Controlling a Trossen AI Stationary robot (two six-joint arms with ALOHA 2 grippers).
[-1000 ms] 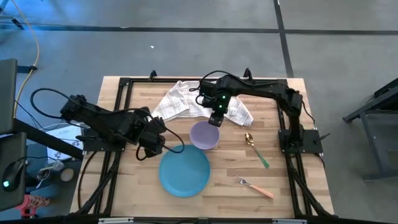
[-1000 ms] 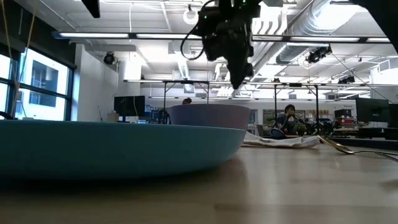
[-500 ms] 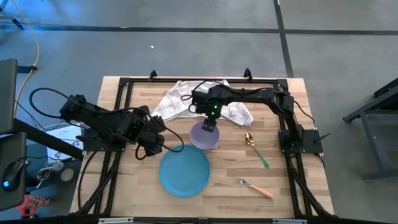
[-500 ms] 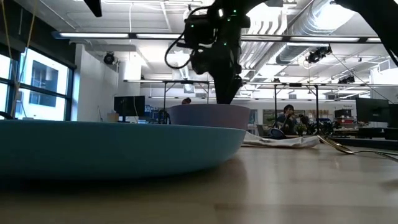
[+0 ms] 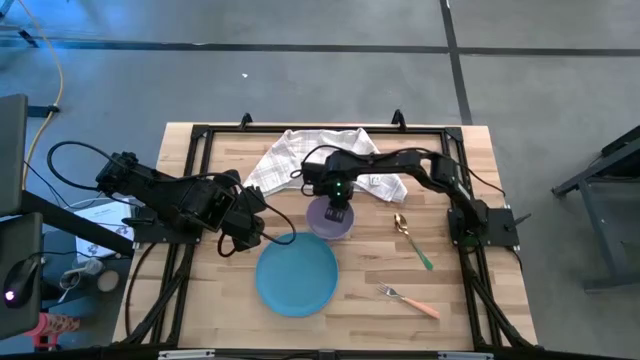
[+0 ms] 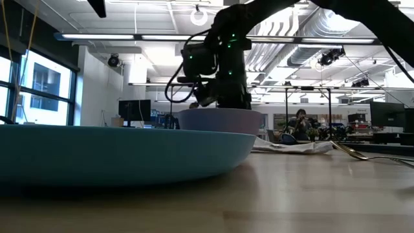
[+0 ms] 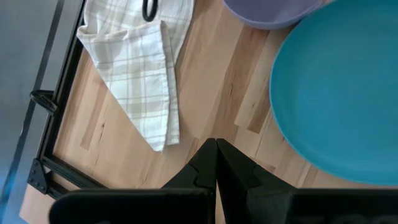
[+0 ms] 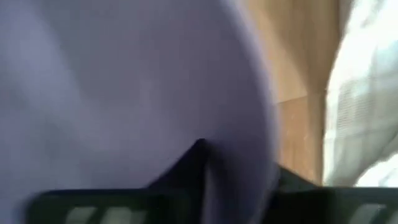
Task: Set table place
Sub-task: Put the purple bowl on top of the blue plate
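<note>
The lavender bowl (image 5: 322,228) stands on its base on the wooden table, just beyond the round blue plate (image 5: 297,277). My right gripper (image 5: 337,213) is down at the bowl's far rim and is closing on it. The bowl fills the right wrist view (image 8: 112,93). My left gripper (image 5: 257,231) is shut and empty. It hovers left of the plate, as the left wrist view (image 7: 216,152) shows. The gold spoon with the green handle (image 5: 411,239) and the fork with the orange handle (image 5: 409,300) lie flat at the right. My right gripper has the bowl's rim (image 8: 252,124) between its two fingers, one finger (image 8: 196,163) inside the bowl and the other (image 8: 298,182) outside. The fingers come from above, pointing down. The bowl stands upright on the table (image 6: 220,120).
The white checked cloth (image 5: 292,160) lies crumpled at the table's far side, just behind the bowl. A black frame (image 5: 200,140) runs round the table's edges. Bare wood lies between the plate and the spoon. People sit in the room beyond the table (image 6: 299,123).
My right gripper has moved from over the cloth's near edge toward the near edge and down, onto the bowl's rim. The bowl, the plate and my left gripper have stayed put.
</note>
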